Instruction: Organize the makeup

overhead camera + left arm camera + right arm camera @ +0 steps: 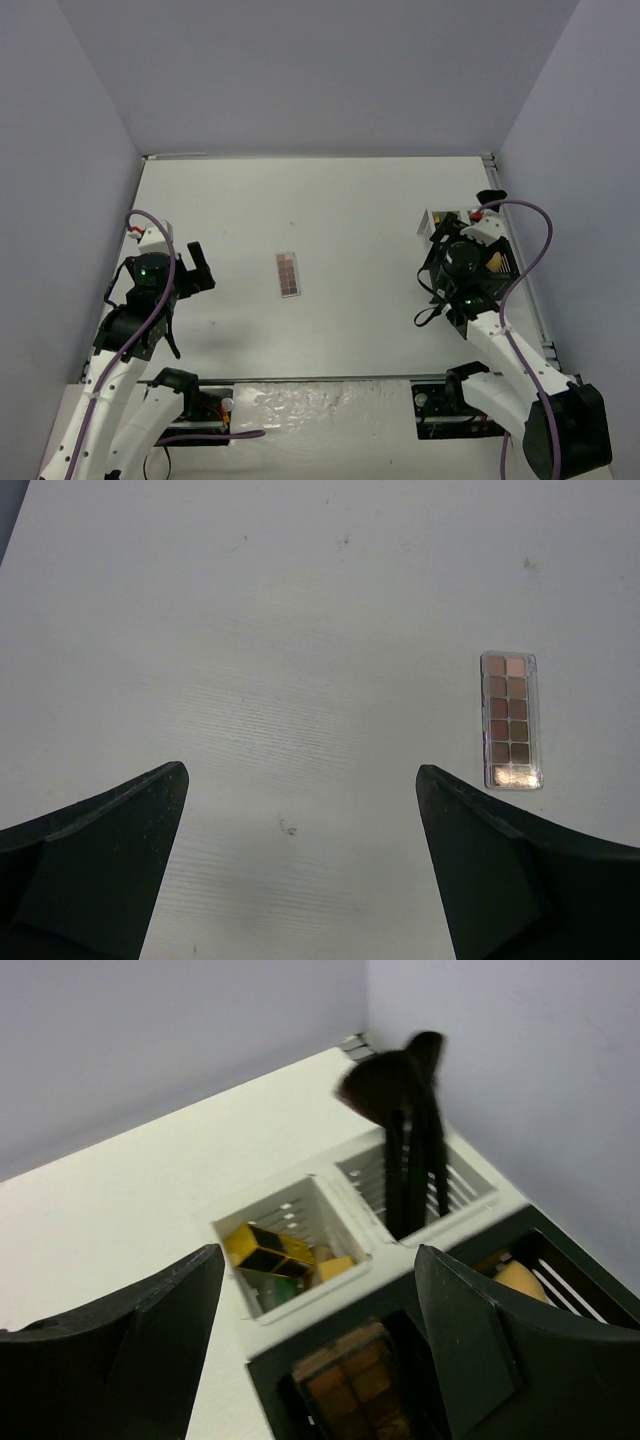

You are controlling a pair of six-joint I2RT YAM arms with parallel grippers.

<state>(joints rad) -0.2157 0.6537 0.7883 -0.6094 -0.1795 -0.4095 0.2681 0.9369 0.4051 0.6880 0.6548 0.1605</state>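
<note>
Overhead view of table (350, 200); close wrist views, palette (288, 274) also in left.

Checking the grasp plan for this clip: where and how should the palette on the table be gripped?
Probably grip the palette across its narrow width, at mid-length, coming straight down from above. It lies flat on the table, thin and long, so only its two long edges offer the fingers purchase.

We saw a white table (330, 200) enclosed by pale lavender walls (320, 70) on three sides. Near its right edge stood the organizer rack (352, 1218), white slotted compartments adjoining black ones, mostly hidden in the overhead view. A few small dark specks (288, 828) marked the tabletop.
</note>
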